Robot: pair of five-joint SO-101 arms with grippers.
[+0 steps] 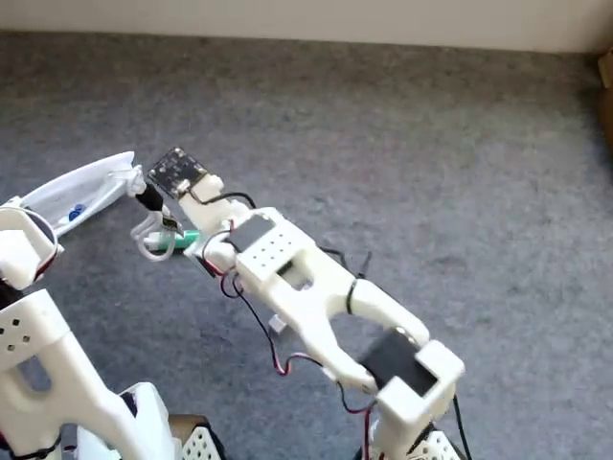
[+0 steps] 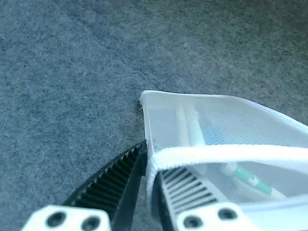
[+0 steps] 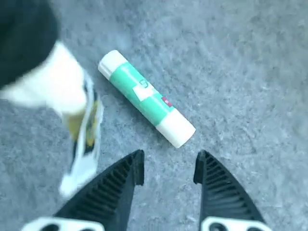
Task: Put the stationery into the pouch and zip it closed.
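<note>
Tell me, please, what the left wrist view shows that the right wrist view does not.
The left wrist view shows the white mesh pouch, its rim clamped in the left hand, with pens inside it. The right wrist view shows a green and white glue stick lying on its side, with the open right hand just short of it, not touching. Both show the grey carpet-like surface.

**Left gripper [image 2: 147, 156] pinched pouch [image 2: 216, 120] rim**

One finger sat outside the white mesh, the other inside it. Taking the gripper's reach as twelve, the pouch ran toward two o'clock over grey carpet [image 2: 72, 72]. A green-and-white pen [image 2: 248, 179] lay within.
</note>
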